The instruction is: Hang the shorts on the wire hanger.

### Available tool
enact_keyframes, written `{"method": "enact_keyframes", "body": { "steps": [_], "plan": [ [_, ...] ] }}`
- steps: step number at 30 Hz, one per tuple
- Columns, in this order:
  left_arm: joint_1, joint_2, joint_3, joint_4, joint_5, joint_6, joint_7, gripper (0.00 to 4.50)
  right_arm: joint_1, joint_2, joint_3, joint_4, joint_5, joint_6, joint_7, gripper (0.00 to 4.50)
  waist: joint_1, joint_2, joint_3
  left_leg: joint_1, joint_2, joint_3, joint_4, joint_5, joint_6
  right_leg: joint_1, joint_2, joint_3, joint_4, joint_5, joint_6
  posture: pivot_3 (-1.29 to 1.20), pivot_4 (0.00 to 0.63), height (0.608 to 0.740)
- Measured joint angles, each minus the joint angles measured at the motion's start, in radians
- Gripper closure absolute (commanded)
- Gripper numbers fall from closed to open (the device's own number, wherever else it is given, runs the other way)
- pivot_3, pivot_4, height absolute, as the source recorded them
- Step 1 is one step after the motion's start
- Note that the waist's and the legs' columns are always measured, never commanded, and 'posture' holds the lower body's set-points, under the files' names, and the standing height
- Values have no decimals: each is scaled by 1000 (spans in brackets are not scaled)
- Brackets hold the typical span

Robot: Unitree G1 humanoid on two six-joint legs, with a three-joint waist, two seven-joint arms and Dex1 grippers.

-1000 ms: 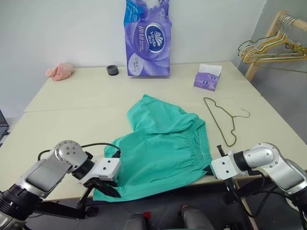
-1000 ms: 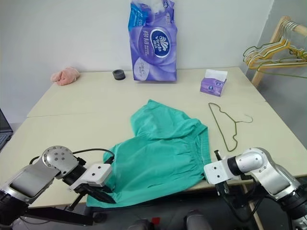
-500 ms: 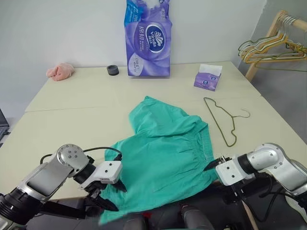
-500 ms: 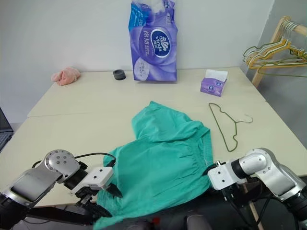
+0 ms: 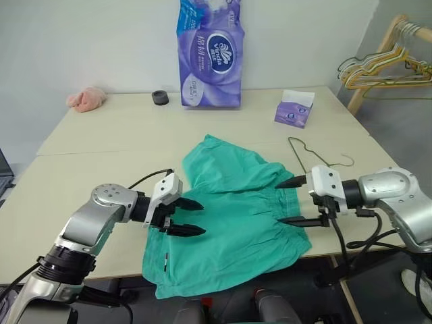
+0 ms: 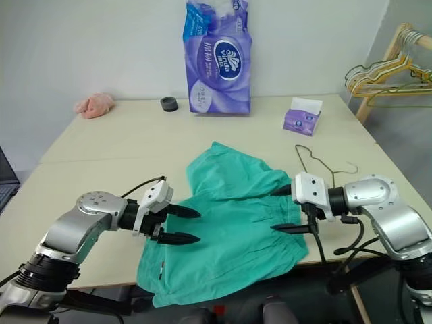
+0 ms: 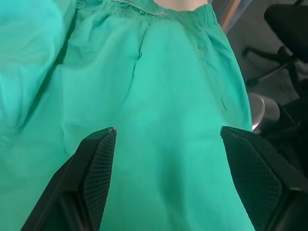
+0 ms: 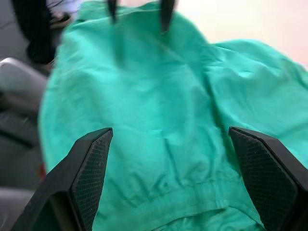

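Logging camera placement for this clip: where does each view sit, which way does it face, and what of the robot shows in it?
Left eye view: on the head, looking forward and down at the table; both arms, left pincer and right pincer open over the shorts.
Right eye view: same head, same scene, wire hanger beyond.
Left wrist view: along its own fingers, down onto the shorts.
Right wrist view: along its own fingers, at the shorts, with the left pincer opposite.
All four share the shorts.

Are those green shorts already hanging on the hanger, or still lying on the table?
Still on the table. The shorts lie rumpled, one edge drooping over the table's front; the wire hanger lies flat beside them.
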Motion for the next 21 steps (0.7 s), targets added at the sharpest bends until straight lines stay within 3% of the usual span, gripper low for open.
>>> {"method": "enact_keyframes", "body": {
  "steps": [5,9,15,21],
  "plan": [
    [22,4,-52,18,41,-76,-42,838,-60,138,82,120,-26,219,-99,396,-10,1,1,-2,0,-3,0,0,0,-2,0,-1,1,0,-1,-151,70,740],
    [6,5,-53,65,62,-111,-43,838,-182,239,89,249,-35,284,-150,396,-17,1,1,-2,-1,-4,1,0,0,-1,0,-1,0,0,0,-149,68,740],
    [11,-5,-55,74,81,-139,-41,838,-317,351,81,519,-78,292,-249,396,-23,2,1,-4,-2,-6,0,0,0,-2,-2,-3,0,0,-1,-150,66,740],
    [22,-13,-57,73,86,-153,-40,838,-403,423,65,772,-173,161,-382,396,-45,2,1,-4,-2,-7,0,0,0,-2,-2,-3,1,1,-1,-150,64,740]
  ]
}}
